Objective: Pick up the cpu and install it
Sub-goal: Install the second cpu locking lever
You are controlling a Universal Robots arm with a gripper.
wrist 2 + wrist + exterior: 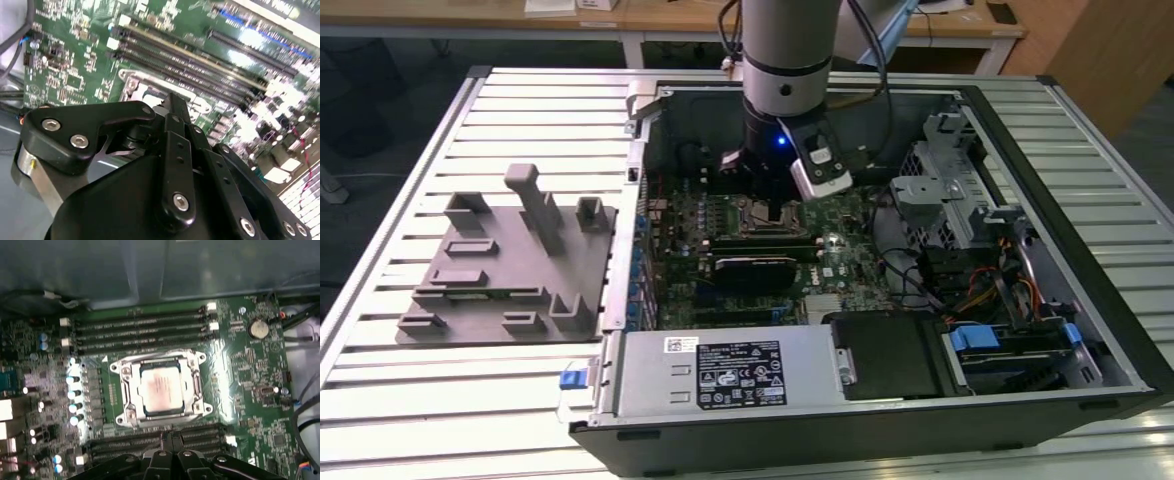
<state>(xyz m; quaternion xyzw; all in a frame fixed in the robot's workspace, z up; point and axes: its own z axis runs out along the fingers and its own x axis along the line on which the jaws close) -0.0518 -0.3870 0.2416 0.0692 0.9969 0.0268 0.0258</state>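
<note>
The cpu (160,389) already sits inside the socket (159,390) on the board (250,385), silver top up, squarely framed by the metal bracket in the first wrist view. It looks seated, though whether it lies fully flat in its bed I cannot tell.

The gripper (170,440) hangs just off the socket's 6 o'clock edge in that view, fingertips pressed together with nothing between them. In the second wrist view the gripper (172,107) points down toward the same bracket (150,87), close above it. In the exterior view the arm (785,60) stands upright inside the open case (1067,300), over the middle of the board, with the grey tray (507,270) well apart at 9 o'clock on the slatted table (400,400).

Memory slots (140,325) run along the socket at 12 o'clock and more at 6 o'clock, right under the fingertips.

Risks, as I judge them: the closed tips are near enough to the bracket that a downward drift could knock it or press the chip off level, bending pins beneath. A sideways move at this height could scrape the slot latches or the small capacitors (75,390) at 9 o'clock. Loose cables (907,270) at the case's 3 o'clock side could snag the wrist.
</note>
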